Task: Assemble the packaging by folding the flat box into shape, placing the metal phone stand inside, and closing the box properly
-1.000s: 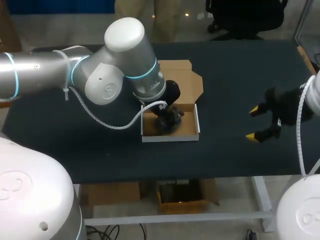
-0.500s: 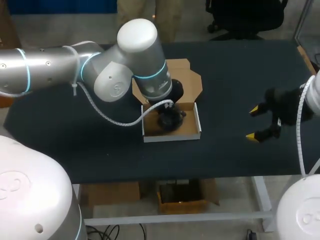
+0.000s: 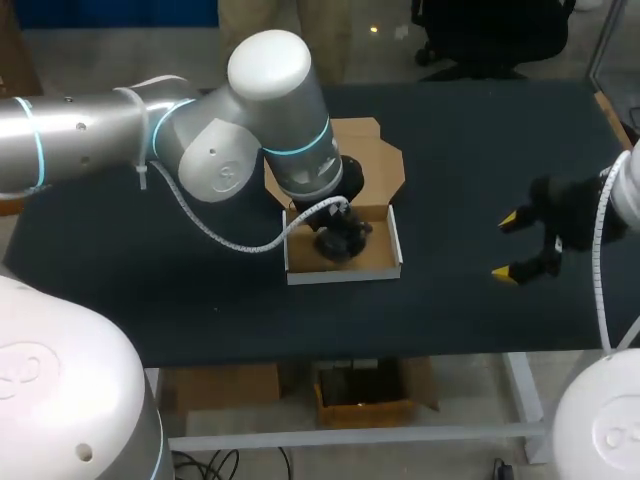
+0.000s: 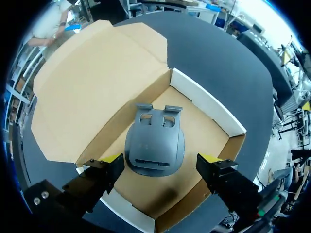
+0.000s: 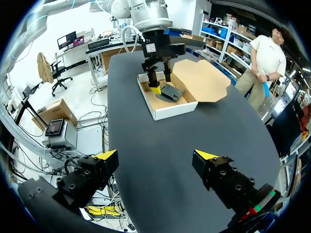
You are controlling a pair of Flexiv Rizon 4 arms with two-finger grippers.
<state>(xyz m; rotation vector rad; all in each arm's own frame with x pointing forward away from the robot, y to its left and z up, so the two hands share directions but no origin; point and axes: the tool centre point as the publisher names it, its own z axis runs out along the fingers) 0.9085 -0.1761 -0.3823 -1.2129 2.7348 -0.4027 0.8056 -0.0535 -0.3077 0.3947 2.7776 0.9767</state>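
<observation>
I see the phone stand [image 4: 155, 145] lying flat on the floor of the box [image 4: 209, 104]. It is a matte dark grey metal piece with a rounded plate, 2 small square cut-outs at one end and 1 thin slot near the other. The shallow box is brown cardboard inside with white outer walls. Its lid [image 4: 97, 82], with clipped corners, lies open on the black table [image 3: 450, 150]. My left gripper [image 4: 162, 158] hangs over the stand, its 2 fingers spread wide on either side and holding nothing. My right gripper [image 3: 506, 246] is open too, well apart from the box.
</observation>
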